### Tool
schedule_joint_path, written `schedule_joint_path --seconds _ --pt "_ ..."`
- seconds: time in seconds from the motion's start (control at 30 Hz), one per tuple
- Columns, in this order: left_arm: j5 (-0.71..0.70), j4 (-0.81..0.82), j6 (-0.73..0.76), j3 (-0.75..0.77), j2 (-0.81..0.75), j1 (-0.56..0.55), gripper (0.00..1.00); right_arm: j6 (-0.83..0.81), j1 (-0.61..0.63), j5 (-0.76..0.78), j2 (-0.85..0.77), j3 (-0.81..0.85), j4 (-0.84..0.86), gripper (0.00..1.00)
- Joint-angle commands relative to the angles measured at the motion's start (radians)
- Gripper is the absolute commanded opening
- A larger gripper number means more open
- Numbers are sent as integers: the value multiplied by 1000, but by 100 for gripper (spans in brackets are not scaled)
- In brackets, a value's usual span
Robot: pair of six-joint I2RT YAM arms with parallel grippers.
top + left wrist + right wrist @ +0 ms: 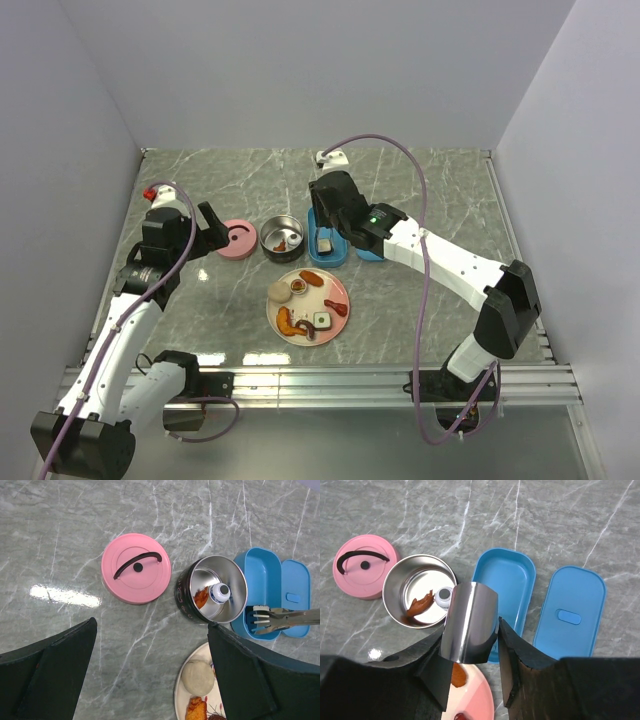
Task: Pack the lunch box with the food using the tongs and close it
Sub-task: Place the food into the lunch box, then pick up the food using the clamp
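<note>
Clamps the tongs between the fingers of the right gripper, the silver band filling the gap in the right wrist view. Reaches the right arm from the bench's right side up and leftward, wrist bent down over the blue lunch box. Points the tong tips into that box's near end, at a white sushi square; cannot tell whether pinched or lying loose. Hangs the left gripper wide apart, with nothing between its fingers, just left of the pink lid in the top view, the left arm bent up along the left wall. Shows in a row, left to right: pink lid, steel container holding an orange shrimp and a white-and-blue round piece, blue lunch box just beside it, then the blue lid lying flat. Nearer the bases, sets out the plate with a beige bun, brown round, red sausage, second shrimp and another sushi square. Offers open bench behind the row and to the right.
</note>
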Motion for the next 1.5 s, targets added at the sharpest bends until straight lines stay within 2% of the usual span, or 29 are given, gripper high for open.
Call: schedule_joint_path --seconds 0.0,0.2,0.43,0.7,1.07,1.47 --pt "-9 40 20 20 -5 -4 100 0 2 8 -1 26 50 46" --pt "-14 39 21 20 -10 -4 99 -4 3 15 -9 21 53 51" --pt "-14 39 21 18 -16 -6 99 -18 17 41 -63 40 53 51" --pt "-8 40 14 9 -25 -6 99 -12 101 73 -167 57 -7 50" --pt "0 39 5 -6 -31 -8 99 149 265 117 -288 -71 -142 50" --pt "9 33 -8 -29 -50 -18 99 319 354 162 -346 -192 -234 49"
